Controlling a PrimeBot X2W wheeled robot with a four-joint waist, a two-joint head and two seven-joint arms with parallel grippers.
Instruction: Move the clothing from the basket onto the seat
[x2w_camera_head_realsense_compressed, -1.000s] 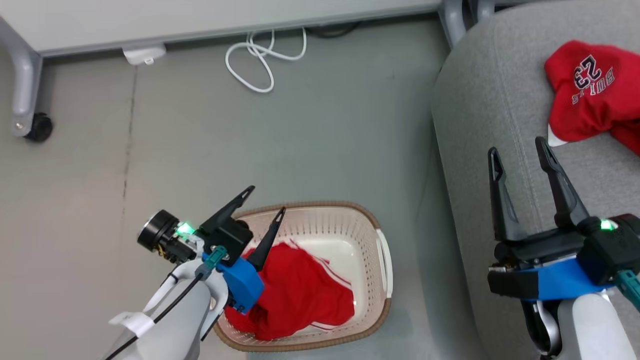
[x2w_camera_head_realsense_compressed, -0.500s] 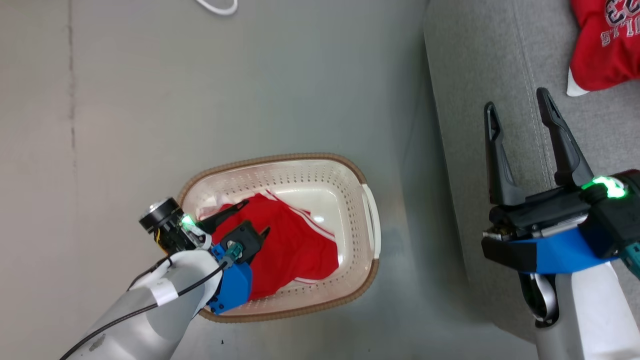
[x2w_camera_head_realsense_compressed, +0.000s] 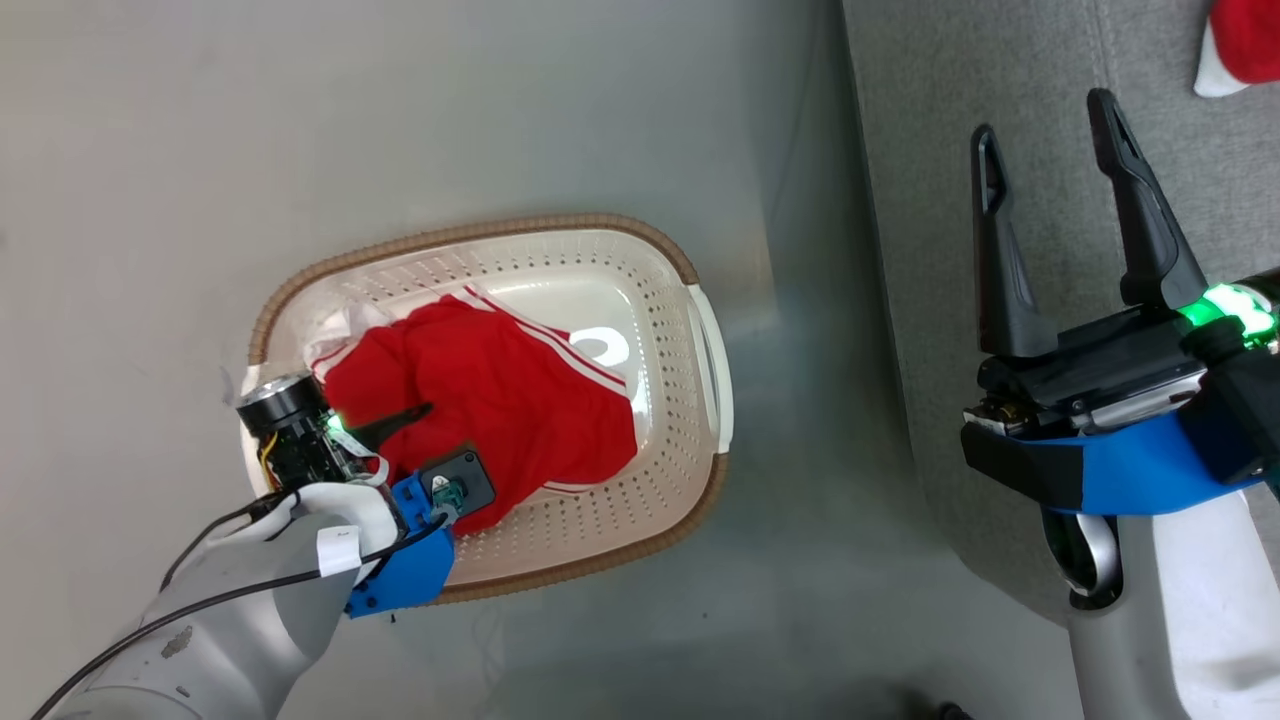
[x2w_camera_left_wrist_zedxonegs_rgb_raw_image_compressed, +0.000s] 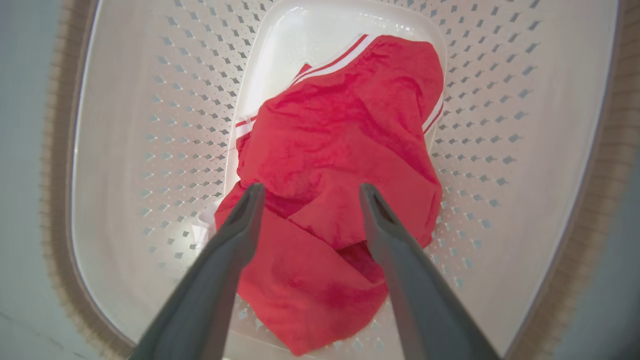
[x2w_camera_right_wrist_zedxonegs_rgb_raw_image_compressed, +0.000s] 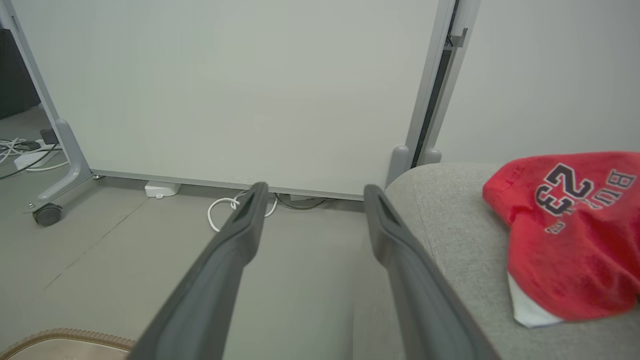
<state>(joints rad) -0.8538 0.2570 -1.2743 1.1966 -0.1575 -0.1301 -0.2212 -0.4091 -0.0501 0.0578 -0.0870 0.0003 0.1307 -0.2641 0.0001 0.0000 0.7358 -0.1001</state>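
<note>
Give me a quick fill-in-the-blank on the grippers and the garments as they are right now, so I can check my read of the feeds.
1. The left gripper is ____, its fingers spread over the red garment inside the basket.
2. The printed garment lying on the seat bears the number ____.
3. The right gripper is open above the seat's edge and holds ____.

Missing words: open; 23; nothing.
</note>
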